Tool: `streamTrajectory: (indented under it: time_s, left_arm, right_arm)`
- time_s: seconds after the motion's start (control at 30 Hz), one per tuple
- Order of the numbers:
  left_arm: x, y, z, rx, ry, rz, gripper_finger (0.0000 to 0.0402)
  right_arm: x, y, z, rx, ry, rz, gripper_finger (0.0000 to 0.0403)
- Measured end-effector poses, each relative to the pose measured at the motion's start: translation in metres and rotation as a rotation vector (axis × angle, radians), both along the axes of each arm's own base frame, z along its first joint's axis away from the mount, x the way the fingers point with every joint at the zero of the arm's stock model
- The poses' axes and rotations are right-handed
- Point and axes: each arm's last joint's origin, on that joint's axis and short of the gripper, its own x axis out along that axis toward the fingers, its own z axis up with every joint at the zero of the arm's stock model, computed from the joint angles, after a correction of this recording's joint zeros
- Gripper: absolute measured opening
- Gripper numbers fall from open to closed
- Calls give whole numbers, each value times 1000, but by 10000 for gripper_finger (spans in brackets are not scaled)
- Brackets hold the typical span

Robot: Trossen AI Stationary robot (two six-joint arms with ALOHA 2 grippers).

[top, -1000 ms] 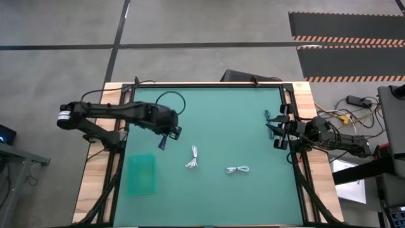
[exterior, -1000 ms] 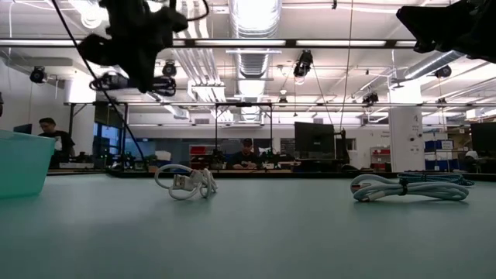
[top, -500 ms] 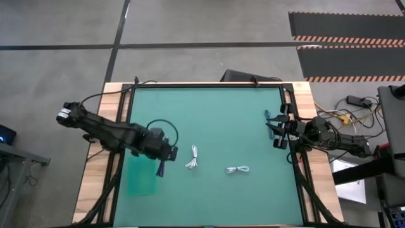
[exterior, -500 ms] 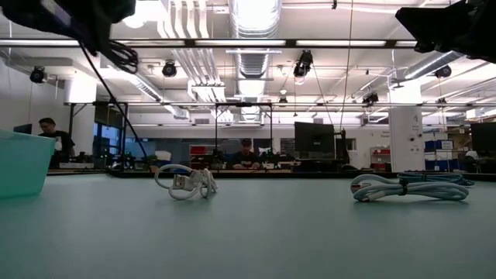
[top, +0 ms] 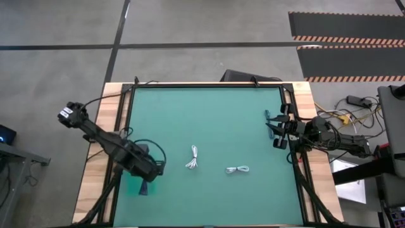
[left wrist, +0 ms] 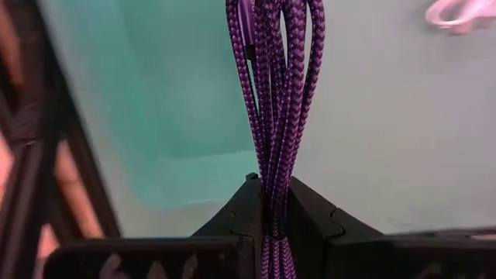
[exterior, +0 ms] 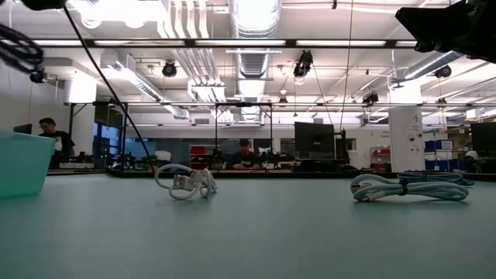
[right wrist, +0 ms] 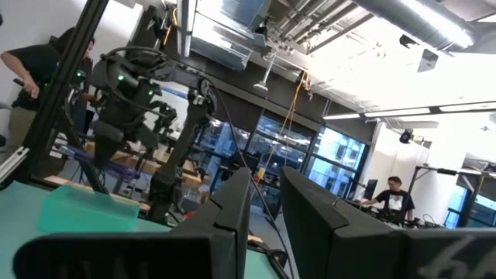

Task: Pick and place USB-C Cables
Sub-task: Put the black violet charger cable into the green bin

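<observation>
1. We see the left pincer [top: 143,188] clamped on a purple braided cable [left wrist: 276,93], hovering over the teal bin [top: 131,185] near the surface's [top: 209,107] left edge.
2. 2 white USB-C cables [top: 193,158] [top: 238,170] lie uncollected mid-surface.
3. The right pincer [top: 273,129] waits at the right edge, fingers slightly apart, empty.

1. Your left arm swings from the table's far-left area toward the near-left corner; the left gripper [top: 143,188] now sits over the teal bin [top: 132,185].
2. That gripper carries a purple braided cable [left wrist: 275,101], clamped between its fingers [left wrist: 310,213], to a point above the bin.
3. In the low view, the arm has almost left the frame; its black wire [exterior: 17,48] and the held cable's loops still show.
</observation>
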Motion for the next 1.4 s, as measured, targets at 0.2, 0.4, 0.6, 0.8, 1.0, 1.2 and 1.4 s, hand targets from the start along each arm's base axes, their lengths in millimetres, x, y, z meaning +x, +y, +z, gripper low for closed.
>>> streamTrajectory:
  time_s: [0.2, 0.4, 0.6, 0.8, 1.0, 1.2, 1.4]
  left_arm:
    - [-2, -4, -8, 19, 57, 18, 23]
    - [-3, -3, -11, 49, 100, 21, 23]
    - [-4, -2, -17, 61, 117, 18, 23]
    - [-9, 1, -32, 93, 162, -7, 23]
    - [-10, 1, -40, 98, 159, -116, 22]
    - [-2, -4, -45, 55, 22, -444, 22]
    - [-7, -3, -51, 71, 54, -460, 22]
  right_arm:
    - [0, 0, 0, 2, 0, 1, 63]
    - [0, 0, 0, 2, 0, 1, 63]
    - [0, 0, 0, 3, 5, 2, 63]
    - [1, 0, -1, 5, 15, 1, 63]
    - [1, 0, -1, 5, 16, 1, 63]
    - [1, 0, -2, 6, 17, 1, 63]
    - [1, 0, -2, 6, 19, 1, 63]
